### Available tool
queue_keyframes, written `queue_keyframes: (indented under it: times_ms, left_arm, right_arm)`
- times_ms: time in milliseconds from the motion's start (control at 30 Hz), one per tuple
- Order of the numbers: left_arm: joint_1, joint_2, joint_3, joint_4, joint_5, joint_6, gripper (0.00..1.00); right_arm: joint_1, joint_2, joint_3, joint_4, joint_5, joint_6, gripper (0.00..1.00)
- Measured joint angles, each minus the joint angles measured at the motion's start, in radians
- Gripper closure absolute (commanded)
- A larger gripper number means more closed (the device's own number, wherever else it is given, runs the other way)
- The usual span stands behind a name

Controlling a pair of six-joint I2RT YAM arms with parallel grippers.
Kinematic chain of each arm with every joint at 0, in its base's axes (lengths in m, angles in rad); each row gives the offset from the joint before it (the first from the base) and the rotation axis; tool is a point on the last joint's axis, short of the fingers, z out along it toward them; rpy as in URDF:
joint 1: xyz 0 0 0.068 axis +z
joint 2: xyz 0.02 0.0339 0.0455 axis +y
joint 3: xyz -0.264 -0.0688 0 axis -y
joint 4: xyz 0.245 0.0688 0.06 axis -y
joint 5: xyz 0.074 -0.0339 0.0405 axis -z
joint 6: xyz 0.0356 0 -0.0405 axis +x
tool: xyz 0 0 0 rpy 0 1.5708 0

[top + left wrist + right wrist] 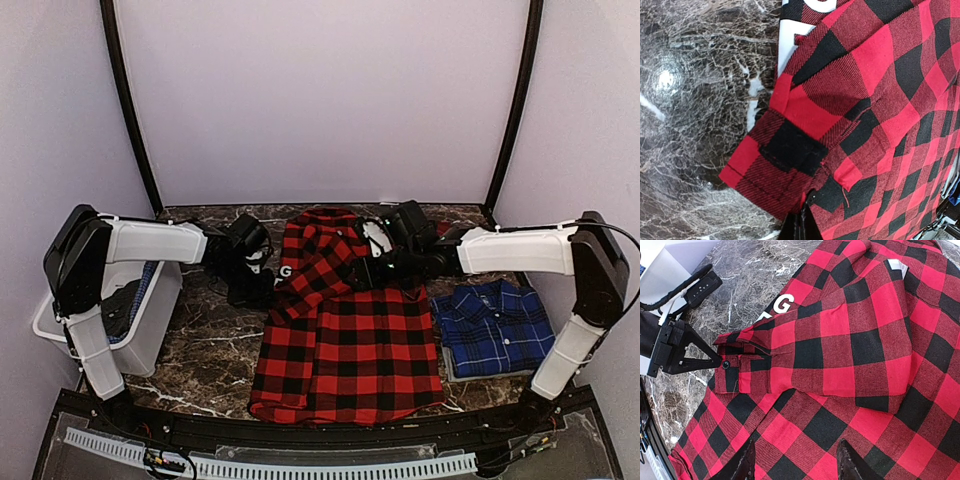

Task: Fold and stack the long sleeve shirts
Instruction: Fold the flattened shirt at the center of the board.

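Right claw: the right claw (795,444) hangs with its dark fingers (747,465) partly open and nothing between them.
Directly beneath it: the red-and-black checked shirt (350,345) lies spread flat, its hem toward the arm bases.
Just ahead of the right claw: one sleeve (318,262) is folded slantwise across the shirt's chest and ends in a buttoned cuff (746,365).
Left claw: the left claw (715,361) reaches in from the far side of that cuff, and its pointed tip touches the cuff's edge beside a dark button (726,363).
Left claw's grip: whether it pinches the cloth or only meets it cannot be told. Its own camera shows two dark fingers shut together at the cuff's lower corner.
Beyond the cuff: white lettering (784,304) shows on a black strip at the shirt's edge.
Near the collar: a small white tag (897,267) shows.
Outward from the right claw, toward its own arm base: the blue plaid shirt (490,325) lies folded in a neat rectangle, just beside the red one.
Under everything: a dark marble table (210,345).
Behind the left claw, by its arm base: a white bin (150,345) holds dark cloth.
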Motion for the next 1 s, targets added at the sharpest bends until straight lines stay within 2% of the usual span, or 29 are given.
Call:
queue_keyframes:
  times_ms: [367, 633, 1000]
  left_arm:
    - [-0.006, 0.0, 0.062, -0.075, 0.031, 0.026, 1.0]
    - [-0.027, -0.001, 0.102, -0.122, 0.118, 0.029, 1.0]
    - [-0.089, -0.078, 0.042, -0.163, 0.255, -0.081, 1.0]
  right_arm:
    - [0.0, -0.001, -0.013, 0.015, 0.002, 0.01, 0.48]
    - [-0.002, -0.001, -0.013, 0.018, 0.009, 0.01, 0.48]
    - [-0.056, 0.004, -0.013, -0.007, 0.034, 0.009, 0.48]
